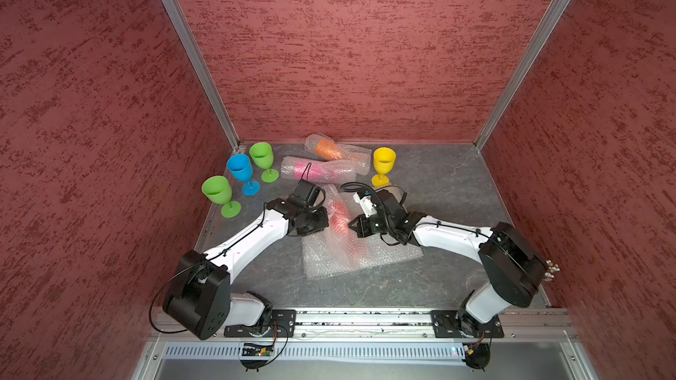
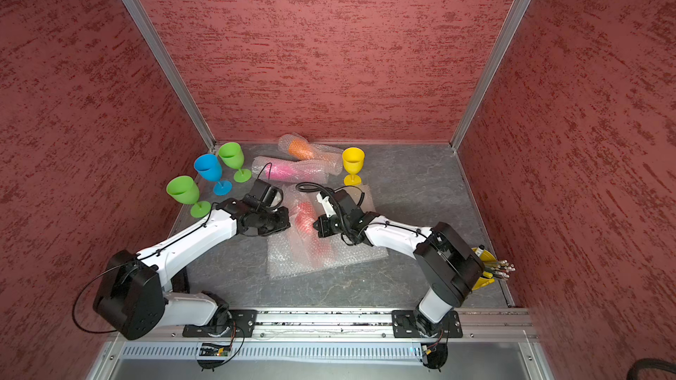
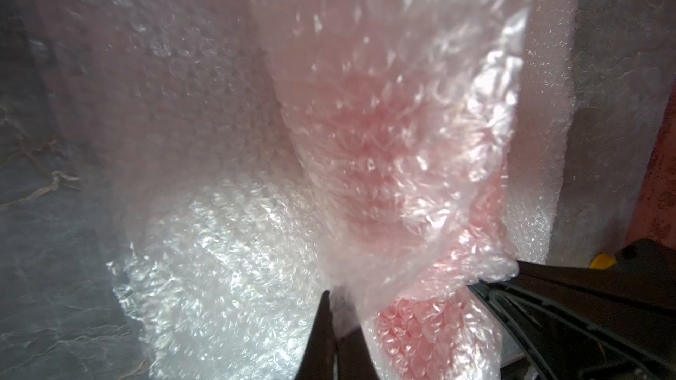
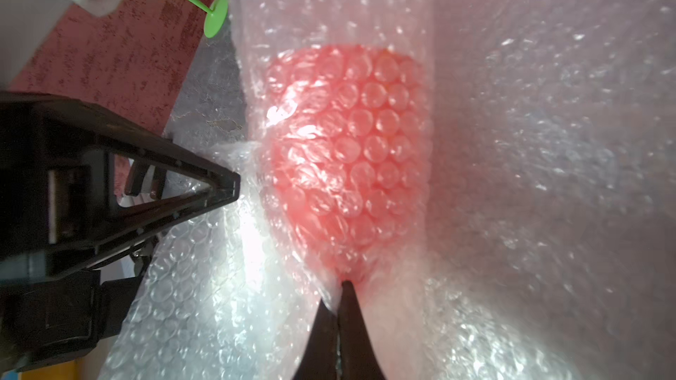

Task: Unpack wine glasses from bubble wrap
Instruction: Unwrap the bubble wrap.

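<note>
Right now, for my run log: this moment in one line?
left gripper: shut on bubble wrap; right gripper: shut on bubble wrap; inside: red glass; bare: green glasses, blue glass, yellow glass; wrapped: pink glass, orange glass

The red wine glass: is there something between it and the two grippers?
Yes, the bubble wrap encloses the red wine glass. The left gripper and the right gripper are each shut on a fold of that wrap, on opposite sides, not on bare glass.
</note>
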